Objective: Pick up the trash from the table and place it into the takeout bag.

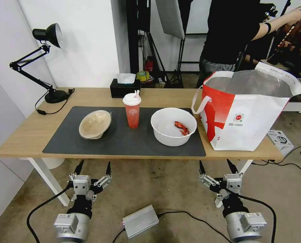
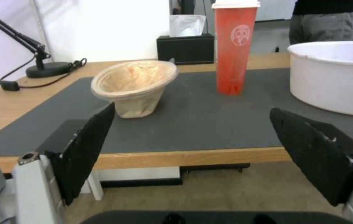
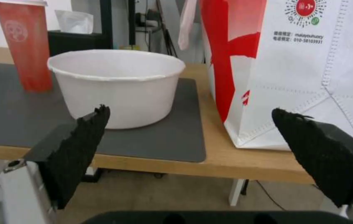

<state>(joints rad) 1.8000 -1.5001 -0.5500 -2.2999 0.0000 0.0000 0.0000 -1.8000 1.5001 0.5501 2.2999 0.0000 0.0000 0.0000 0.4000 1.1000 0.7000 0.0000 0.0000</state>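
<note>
Bag interior hidden – takeout bag (image 1: 245, 121) mouth gapes open, silver foil lining visible near the top, the bottom out of sight. The bag partly hides a person standing behind the worktop (image 1: 28, 135). In the left wrist view the red drink cup (image 2: 234, 46) loses most of its white lid at the frame edge and the white plastic bowl (image 2: 338, 77) runs out of frame. Bowl contents can't be seen from either wrist view.

Trash, three pieces, all on the dark grey mat (image 1: 123, 141): one beige pulp bowl (image 1: 94, 124) toward the mat's left end, upright on its base, mouth facing up; one drink cup upright mid-mat, round white logo, lid on; one wide white bowl upright toward the mat's right end, one red crayfish scrap (image 1: 181, 128) inside. One bag – white, red side panel, white loop handles, small round logo – stands upright on the worktop's right end, just beside the mat's right edge and the white bowl.

One black tissue box (image 1: 125, 87) at the back edge, one black desk lamp (image 1: 49, 60) at the back-left corner.

Two hands, both below the front edge, off the worktop: left hand (image 1: 93, 168) fingers spread, empty; right hand (image 1: 218, 167) likewise spread, empty.
</note>
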